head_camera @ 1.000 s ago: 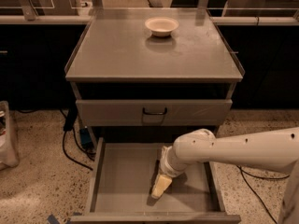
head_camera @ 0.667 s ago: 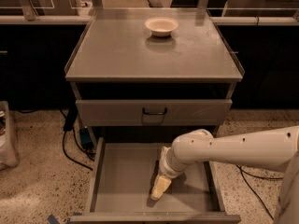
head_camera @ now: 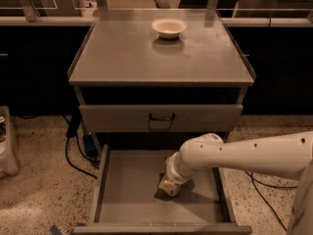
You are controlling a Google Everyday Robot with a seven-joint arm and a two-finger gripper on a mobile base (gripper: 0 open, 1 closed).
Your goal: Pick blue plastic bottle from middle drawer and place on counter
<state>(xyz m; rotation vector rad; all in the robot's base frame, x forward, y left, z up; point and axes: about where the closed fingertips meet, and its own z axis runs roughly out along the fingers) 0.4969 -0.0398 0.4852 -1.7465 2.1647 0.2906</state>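
The middle drawer (head_camera: 127, 190) is pulled open at the bottom of the view, with its grey floor bare on the left. My white arm reaches in from the right. My gripper (head_camera: 169, 186) points down at the drawer floor a little right of the middle, low over it or touching it. The blue plastic bottle does not show; the gripper and wrist cover the spot beneath them. The counter (head_camera: 132, 53) is the flat grey top of the cabinet above.
A white bowl (head_camera: 169, 27) stands at the back middle of the counter. A closed drawer front with a small black handle (head_camera: 161, 117) sits above the open drawer. Cables (head_camera: 73, 151) lie on the speckled floor to the left. Dark cabinets stand behind.
My gripper's end has shifted slightly toward the back of the drawer. The arm, drawer and bowl look the same.
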